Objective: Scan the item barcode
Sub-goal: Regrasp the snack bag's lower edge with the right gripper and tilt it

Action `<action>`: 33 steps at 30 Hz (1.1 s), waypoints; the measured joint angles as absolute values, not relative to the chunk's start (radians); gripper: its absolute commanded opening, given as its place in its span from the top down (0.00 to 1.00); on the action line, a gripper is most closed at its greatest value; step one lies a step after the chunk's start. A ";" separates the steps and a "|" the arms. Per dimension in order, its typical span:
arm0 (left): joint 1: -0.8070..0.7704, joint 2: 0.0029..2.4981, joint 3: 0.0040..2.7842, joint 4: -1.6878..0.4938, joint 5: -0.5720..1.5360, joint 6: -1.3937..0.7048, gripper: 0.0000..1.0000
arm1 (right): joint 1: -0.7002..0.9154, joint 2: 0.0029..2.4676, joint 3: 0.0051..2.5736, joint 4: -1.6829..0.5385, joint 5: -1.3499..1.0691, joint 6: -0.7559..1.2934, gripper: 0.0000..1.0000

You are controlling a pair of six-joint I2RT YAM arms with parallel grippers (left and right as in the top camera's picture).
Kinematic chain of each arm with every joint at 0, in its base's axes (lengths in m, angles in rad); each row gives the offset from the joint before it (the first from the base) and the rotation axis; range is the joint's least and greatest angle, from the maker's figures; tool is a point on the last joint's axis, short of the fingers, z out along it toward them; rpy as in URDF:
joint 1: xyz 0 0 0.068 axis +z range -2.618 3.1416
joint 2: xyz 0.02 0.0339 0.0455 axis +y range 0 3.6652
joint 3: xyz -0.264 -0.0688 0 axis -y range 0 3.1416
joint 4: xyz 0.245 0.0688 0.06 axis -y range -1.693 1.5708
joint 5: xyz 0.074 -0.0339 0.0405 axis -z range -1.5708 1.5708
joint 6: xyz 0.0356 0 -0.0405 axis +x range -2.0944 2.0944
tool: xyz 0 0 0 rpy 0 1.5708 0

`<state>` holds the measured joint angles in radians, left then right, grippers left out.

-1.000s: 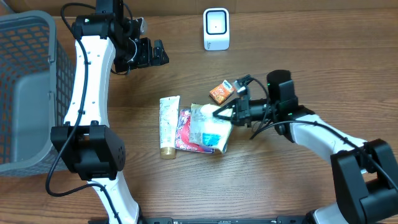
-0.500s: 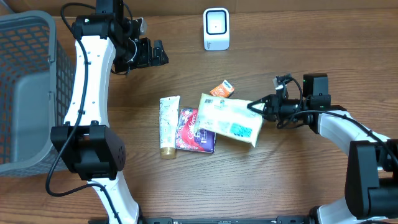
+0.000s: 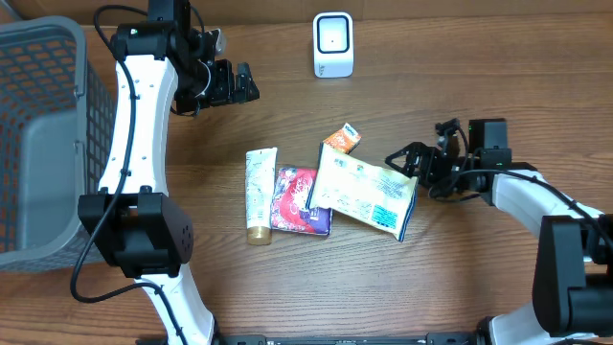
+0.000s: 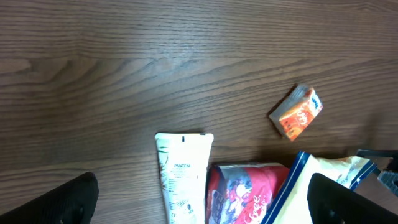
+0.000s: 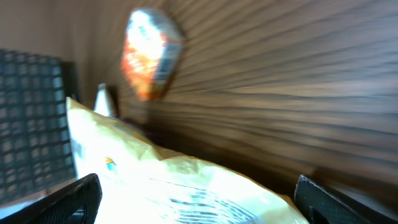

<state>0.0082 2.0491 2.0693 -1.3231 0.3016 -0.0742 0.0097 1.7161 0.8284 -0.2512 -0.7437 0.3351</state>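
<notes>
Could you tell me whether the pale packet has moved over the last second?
Yes. The pale packet has slid right, away from the unmoved white tube.

The place looks like a mock shop checkout laid out on a wooden bench [image 3: 479,77]. A small white barcode scanner [image 3: 333,45] stands at the back. In front of it lie retail goods: a tube [image 3: 260,192], a red packet [image 3: 295,196], a pale pack [image 3: 364,192] and an orange box [image 3: 341,140]. Well to its left sits a grey mesh shopping basket [image 3: 38,57].
</notes>
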 measured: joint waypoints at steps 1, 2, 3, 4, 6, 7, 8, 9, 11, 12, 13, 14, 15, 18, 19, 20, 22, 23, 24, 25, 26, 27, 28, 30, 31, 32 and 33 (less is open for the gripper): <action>0.008 2.049 2.069 -1.325 0.297 -0.074 0.00 | -0.006 1.716 0.828 -0.262 -0.728 0.307 0.00; 0.008 2.049 2.069 -1.327 0.294 -0.074 0.00 | -0.016 1.716 0.828 -0.266 -0.719 0.286 0.00; 0.008 2.049 2.069 -1.329 0.290 -0.074 0.00 | -0.031 1.716 0.828 -0.266 -0.709 0.242 0.00; 0.008 2.049 2.069 -1.329 0.286 -0.074 0.00 | -0.039 1.716 0.828 -0.266 -0.703 0.213 0.00; 0.008 2.049 2.069 -1.330 0.275 -0.074 0.00 | -0.057 1.716 0.832 -0.268 -0.700 0.146 0.00; 0.008 2.049 2.069 -1.331 0.272 -0.074 0.00 | -0.064 1.716 0.837 -0.269 -0.710 0.108 0.00; 0.008 2.049 2.069 -1.332 0.270 -0.074 0.00 | -0.070 1.717 0.846 -0.265 -0.728 0.073 0.00; 0.008 2.049 2.069 -1.332 0.268 -0.074 0.00 | -0.072 1.718 0.859 -0.260 -0.746 0.050 0.00; 0.008 2.049 2.069 -1.332 0.265 -0.074 0.00 | -0.072 1.722 0.895 -0.249 -0.791 0.009 0.00; 0.008 2.049 2.069 -1.331 0.264 -0.074 0.00 | -0.071 1.722 0.918 -0.245 -0.812 -0.003 0.00; 0.008 2.049 2.069 -1.331 0.264 -0.075 0.00 | -0.068 1.722 0.938 -0.242 -0.825 -0.007 0.00; 0.008 2.049 2.069 -1.331 0.264 -0.075 0.00 | -0.065 1.722 0.956 -0.245 -0.830 -0.003 0.00; 0.008 2.049 2.069 -1.331 0.263 -0.075 0.00 | -0.063 1.722 0.973 -0.258 -0.830 0.007 0.00; 0.008 2.049 2.069 -1.331 0.260 -0.075 0.00 | -0.058 1.722 1.011 -0.376 -0.810 0.068 0.00; 0.008 2.049 2.069 -1.330 0.260 -0.075 0.00 | -0.058 1.722 1.018 -0.430 -0.802 0.088 0.00; 0.008 2.049 2.069 -1.330 0.260 -0.075 0.00 | -0.057 1.722 1.023 -0.477 -0.799 0.105 0.00; 0.008 2.049 2.069 -1.330 0.259 -0.075 0.00 | -0.057 1.718 1.036 -0.594 -0.771 0.135 0.00; 0.008 2.049 2.069 -1.331 0.257 -0.075 0.00 | -0.056 1.708 1.042 -0.648 -0.743 0.157 0.00; 0.008 2.049 2.069 -1.330 0.257 -0.075 0.00 | -0.055 1.697 1.042 -0.678 -0.722 0.168 0.00; 0.008 2.049 2.069 -1.331 0.257 -0.075 0.00 | -0.052 1.676 1.045 -0.727 -0.678 0.191 0.00; 0.008 2.049 2.069 -1.331 0.257 -0.075 0.00 | -0.051 1.651 1.048 -0.777 -0.639 0.216 0.00; 0.008 2.049 2.069 -1.332 0.257 -0.075 0.00 | -0.051 1.596 1.049 -0.857 -0.584 0.262 0.00; 0.008 2.049 2.069 -1.332 0.257 -0.075 0.00 | -0.051 1.579 1.049 -0.876 -0.573 0.272 0.00; 0.008 2.049 2.069 -1.332 0.257 -0.075 0.00 | -0.051 1.491 1.052 -0.973 -0.546 0.357 0.00; 0.008 2.049 2.069 -1.332 0.257 -0.075 0.00 | -0.051 1.473 1.053 -0.994 -0.545 0.376 0.00; 0.008 2.049 2.069 -1.332 0.257 -0.075 0.00 | -0.049 1.445 1.054 -1.028 -0.545 0.420 0.00; 0.008 2.049 2.069 -1.332 0.257 -0.075 0.00 | -0.044 1.418 1.053 -1.069 -0.541 0.484 0.00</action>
<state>0.0082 2.0491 2.0693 -1.3319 0.2565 -0.0746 -0.0441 1.4178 1.0534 -1.0691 -0.5407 0.4843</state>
